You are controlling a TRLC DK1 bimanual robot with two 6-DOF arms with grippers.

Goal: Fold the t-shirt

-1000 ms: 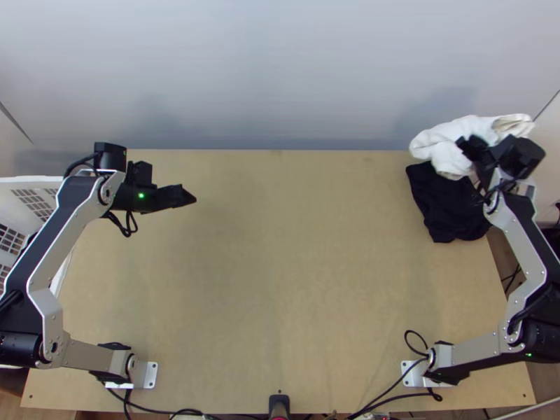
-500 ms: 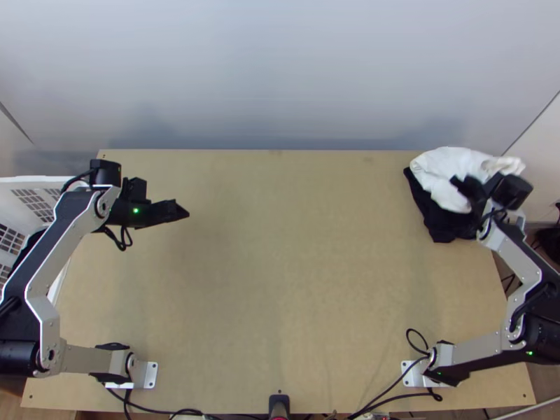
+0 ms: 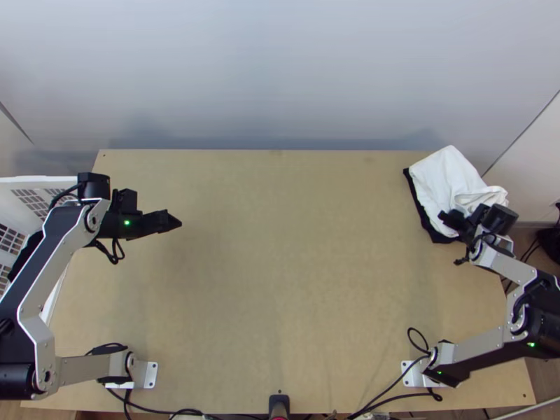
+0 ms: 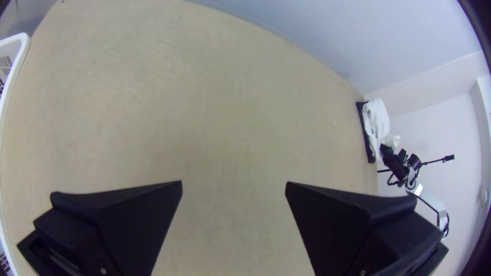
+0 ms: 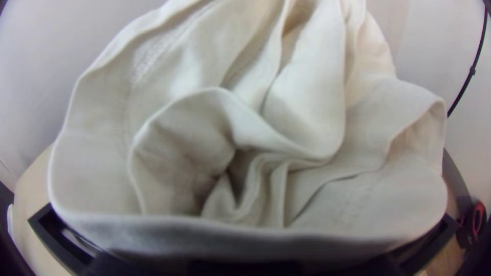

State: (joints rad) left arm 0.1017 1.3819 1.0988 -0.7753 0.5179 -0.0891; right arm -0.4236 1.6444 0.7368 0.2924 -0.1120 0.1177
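White t-shirt (image 3: 446,175) at desk (image 3: 294,280) far-right corner, on dark cloth (image 3: 435,236), near end bunched. Right gripper (image 3: 448,220) at it; can't tell jaws state. Left gripper (image 4: 234,185): jaws spread, nothing held. Probably stacking step; next: settle bunched end, back off without dragging.

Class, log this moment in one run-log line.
left gripper: open, empty, over table, left side | right gripper: at white garment | white garment: on black cloth, far right
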